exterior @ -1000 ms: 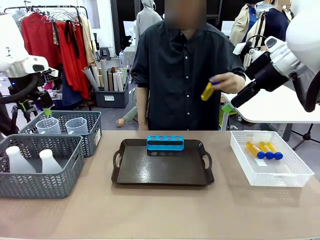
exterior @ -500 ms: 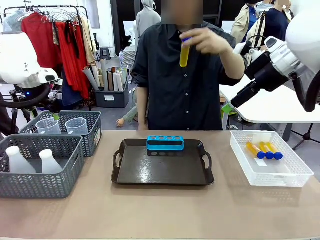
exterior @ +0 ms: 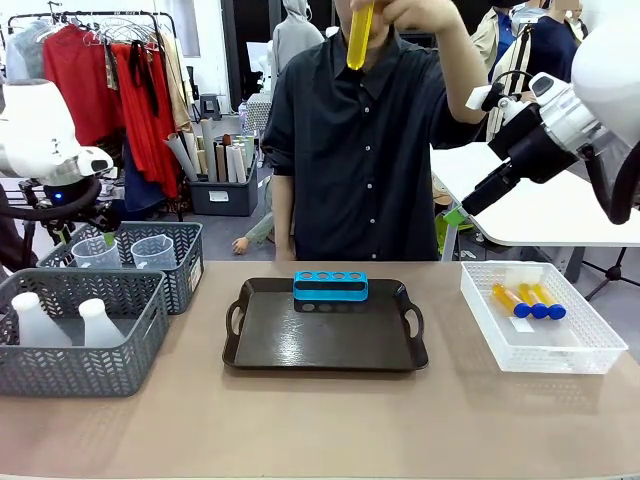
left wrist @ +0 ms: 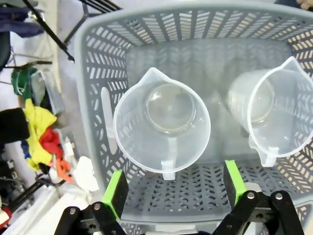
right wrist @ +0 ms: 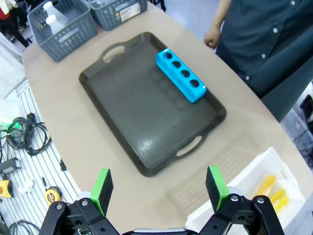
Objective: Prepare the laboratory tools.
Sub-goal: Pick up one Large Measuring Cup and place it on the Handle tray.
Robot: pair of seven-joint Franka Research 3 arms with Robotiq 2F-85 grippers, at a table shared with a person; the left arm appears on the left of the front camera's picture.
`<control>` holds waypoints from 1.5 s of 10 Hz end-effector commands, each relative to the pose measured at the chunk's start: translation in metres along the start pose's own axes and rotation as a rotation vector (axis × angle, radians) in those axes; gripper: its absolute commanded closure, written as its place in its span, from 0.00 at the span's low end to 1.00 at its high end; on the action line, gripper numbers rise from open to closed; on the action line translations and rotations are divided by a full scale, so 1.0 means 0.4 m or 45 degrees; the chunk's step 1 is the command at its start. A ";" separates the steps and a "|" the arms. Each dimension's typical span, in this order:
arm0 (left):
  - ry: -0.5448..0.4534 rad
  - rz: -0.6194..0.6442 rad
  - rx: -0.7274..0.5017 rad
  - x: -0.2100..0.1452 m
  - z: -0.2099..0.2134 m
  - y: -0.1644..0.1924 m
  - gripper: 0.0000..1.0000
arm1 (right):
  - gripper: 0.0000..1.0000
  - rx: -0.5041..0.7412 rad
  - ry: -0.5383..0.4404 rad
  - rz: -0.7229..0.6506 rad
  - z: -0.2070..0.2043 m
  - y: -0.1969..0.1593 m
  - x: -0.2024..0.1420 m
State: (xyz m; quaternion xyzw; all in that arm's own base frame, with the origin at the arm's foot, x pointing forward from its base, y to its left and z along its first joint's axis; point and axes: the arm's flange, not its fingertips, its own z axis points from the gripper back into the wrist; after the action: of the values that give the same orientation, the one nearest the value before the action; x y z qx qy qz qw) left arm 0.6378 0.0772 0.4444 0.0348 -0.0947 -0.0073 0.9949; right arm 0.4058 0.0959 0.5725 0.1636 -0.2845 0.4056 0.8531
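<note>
Nearest, at the left of the table (exterior: 320, 430): near basket (exterior: 70, 365) holding two conical flasks (exterior: 35, 322). At centre: dark tray (exterior: 325, 345), blue rack (exterior: 330, 286) along its far edge. At right: white lattice tray (exterior: 545, 358) with three tubes (exterior: 530, 300) lying flat. Behind the near basket: far basket (left wrist: 98, 88) with two beakers (left wrist: 162, 127) upright. Directly above it, left hand (left wrist: 172, 183), fingers spread, one beaker's handle lined up between them, apart from both. Right hand (right wrist: 159, 188) raised high over the table, fingers spread, gripping nothing, well apart from the rack. Farthest: fourth tube (exterior: 358, 35), upright, pinched in the person's hand (exterior: 415, 12) high above the rack.
</note>
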 end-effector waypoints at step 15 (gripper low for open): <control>0.131 0.052 -0.008 -0.005 -0.142 0.030 0.77 | 0.00 0.019 -0.019 -0.003 0.002 -0.001 0.002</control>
State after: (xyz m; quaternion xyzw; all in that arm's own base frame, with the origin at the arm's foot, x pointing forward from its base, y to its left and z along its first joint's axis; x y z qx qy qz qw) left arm 0.6438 0.0907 0.3864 0.0314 -0.0427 0.0085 0.9986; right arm 0.4058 0.0959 0.5725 0.1636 -0.2845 0.4056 0.8531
